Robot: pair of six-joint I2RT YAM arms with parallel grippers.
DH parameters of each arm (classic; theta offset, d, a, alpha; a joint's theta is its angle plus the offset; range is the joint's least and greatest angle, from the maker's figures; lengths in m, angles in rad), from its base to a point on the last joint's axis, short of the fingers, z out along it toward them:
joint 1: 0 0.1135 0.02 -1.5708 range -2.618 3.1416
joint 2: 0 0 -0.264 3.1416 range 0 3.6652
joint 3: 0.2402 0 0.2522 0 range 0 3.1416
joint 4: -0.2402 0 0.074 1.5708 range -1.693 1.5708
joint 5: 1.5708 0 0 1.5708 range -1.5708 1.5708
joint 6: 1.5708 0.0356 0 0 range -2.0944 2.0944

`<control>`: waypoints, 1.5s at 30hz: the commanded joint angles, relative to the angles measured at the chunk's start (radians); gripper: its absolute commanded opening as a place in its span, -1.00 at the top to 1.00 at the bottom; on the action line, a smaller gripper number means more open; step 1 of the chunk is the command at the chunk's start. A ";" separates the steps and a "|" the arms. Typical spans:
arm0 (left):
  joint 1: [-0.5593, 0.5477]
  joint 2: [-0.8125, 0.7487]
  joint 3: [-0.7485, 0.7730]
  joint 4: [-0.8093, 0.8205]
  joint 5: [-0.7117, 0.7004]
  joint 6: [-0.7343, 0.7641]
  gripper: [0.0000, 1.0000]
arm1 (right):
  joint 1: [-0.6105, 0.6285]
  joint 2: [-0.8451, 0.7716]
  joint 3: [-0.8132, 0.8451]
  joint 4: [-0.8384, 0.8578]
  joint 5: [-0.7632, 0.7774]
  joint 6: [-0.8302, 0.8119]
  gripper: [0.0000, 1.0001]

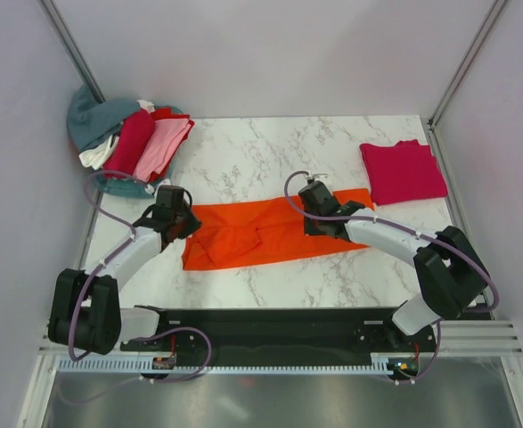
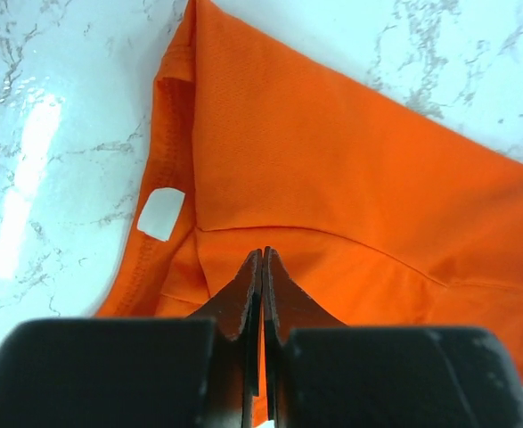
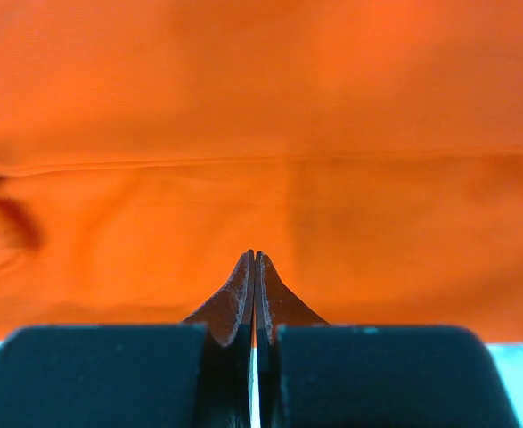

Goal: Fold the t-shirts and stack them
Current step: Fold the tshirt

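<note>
The orange t-shirt (image 1: 261, 234) lies across the middle of the marble table (image 1: 243, 160), folded into a long band. My left gripper (image 1: 183, 226) is shut just above its left end, next to the collar with the white label (image 2: 160, 214). In the left wrist view the jaws (image 2: 263, 254) meet with orange cloth (image 2: 350, 160) below them. My right gripper (image 1: 320, 218) is shut above the band, right of centre. Its tips (image 3: 255, 257) press together above the orange cloth (image 3: 261, 116). A crimson-pink t-shirt (image 1: 402, 171) lies folded at the far right.
A heap of unfolded shirts sits at the far left corner: teal (image 1: 93, 116), dark red (image 1: 129, 143), light pink (image 1: 163, 147) and white (image 1: 96, 156). Grey walls close off the table's left, back and right sides. The arms' black base rail (image 1: 270, 325) runs along the near edge.
</note>
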 commanded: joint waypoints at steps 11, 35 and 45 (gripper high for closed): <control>0.001 0.221 0.131 0.043 -0.019 0.015 0.95 | -0.219 -0.020 -0.131 -0.070 0.150 0.094 1.00; -0.022 0.839 0.743 -0.081 0.070 0.099 0.95 | 0.067 -0.020 -0.309 -0.003 -0.098 0.321 1.00; -0.094 1.232 1.415 -0.172 0.288 0.047 0.95 | 0.537 0.284 0.030 0.053 -0.160 0.431 1.00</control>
